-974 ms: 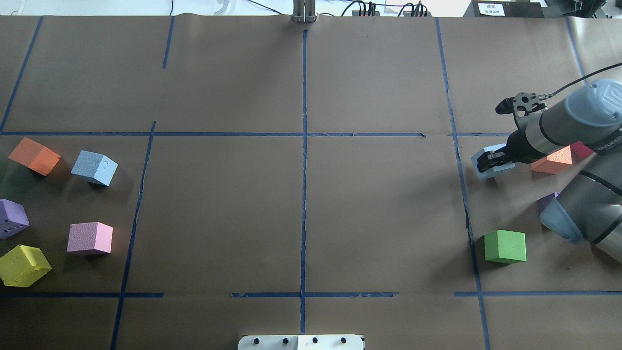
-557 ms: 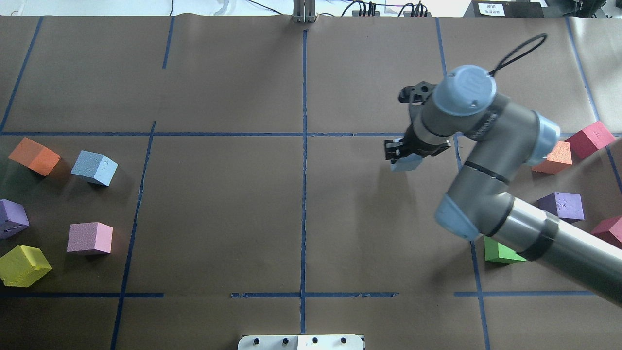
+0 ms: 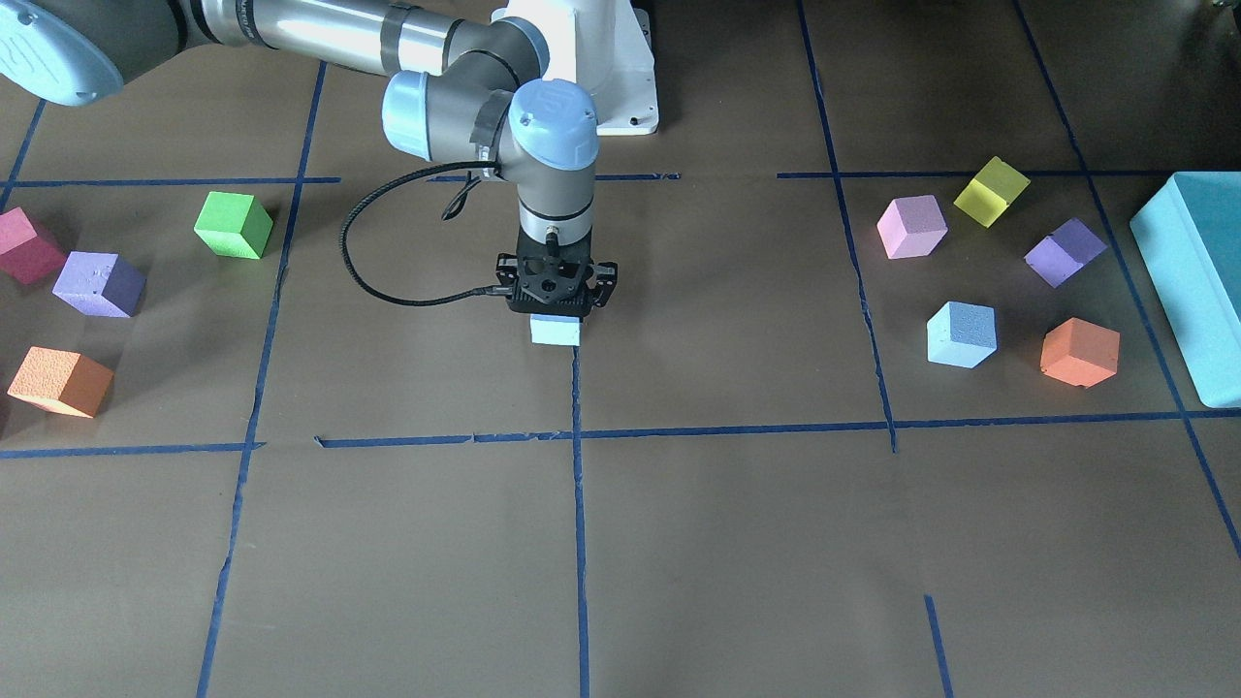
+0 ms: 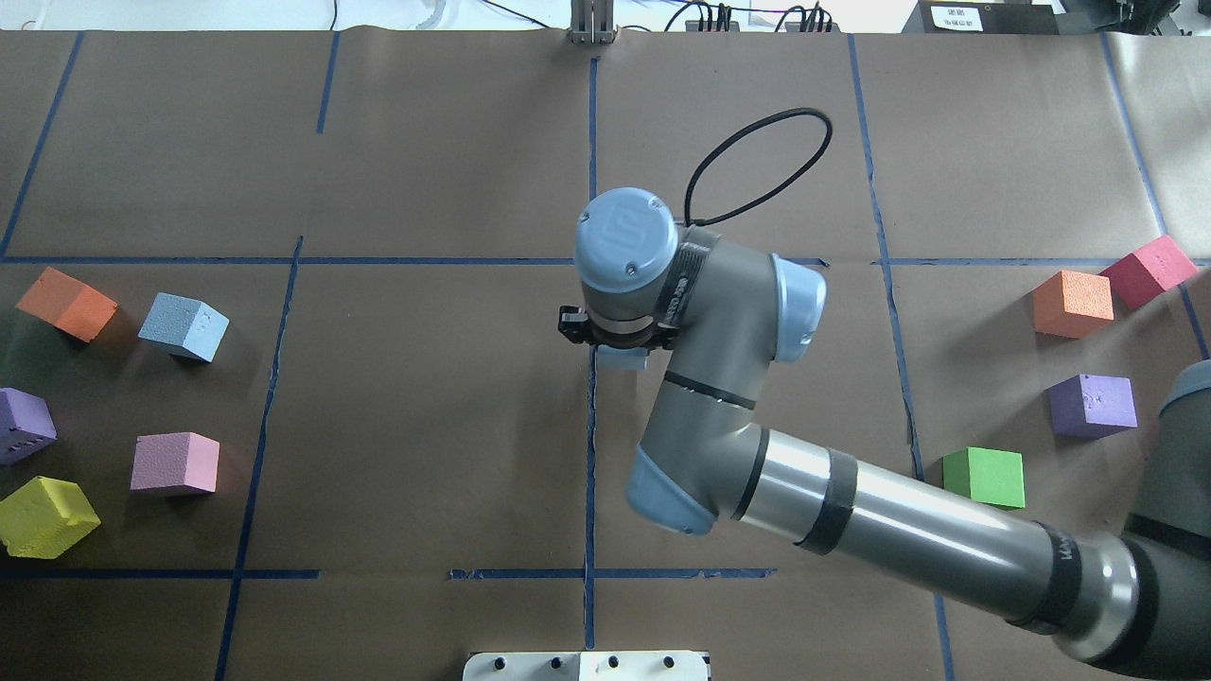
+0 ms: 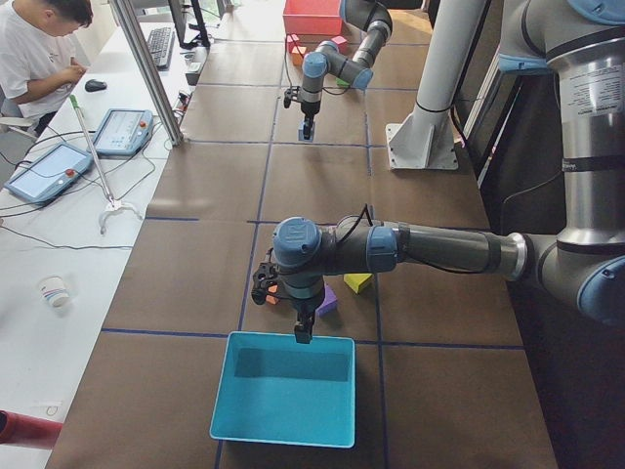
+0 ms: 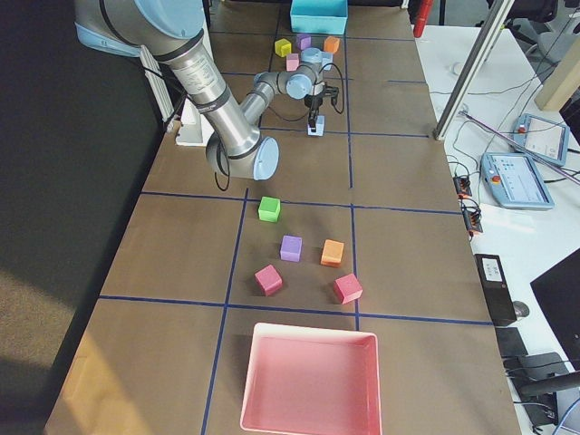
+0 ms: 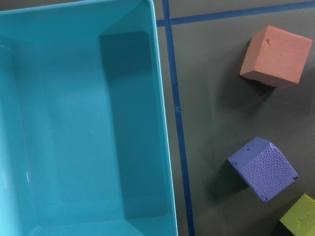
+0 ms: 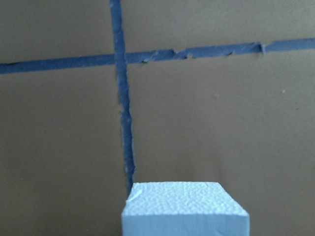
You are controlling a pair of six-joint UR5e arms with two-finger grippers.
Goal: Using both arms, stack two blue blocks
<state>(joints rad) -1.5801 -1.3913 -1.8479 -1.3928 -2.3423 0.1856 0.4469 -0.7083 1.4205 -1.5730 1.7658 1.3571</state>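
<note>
One blue block [image 4: 622, 359] is mostly hidden under the right arm [image 4: 728, 312].

Right arm [image 4: 899, 539] stretches forward, right tool [image 3: 555, 312] pointing down and clamped; left arm [image 5: 439, 249] extended, left tool [image 5: 304, 332] down.

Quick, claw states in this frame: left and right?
Left claw: cannot be told; it shows only in the side view, by the turquoise plastic bin.
Right claw: closed on a light sky-blue foam cube.

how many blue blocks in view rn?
2. One blue block is in the right gripper at table centre; the other block sits on the robot's left side, beside an orange cube.
</note>
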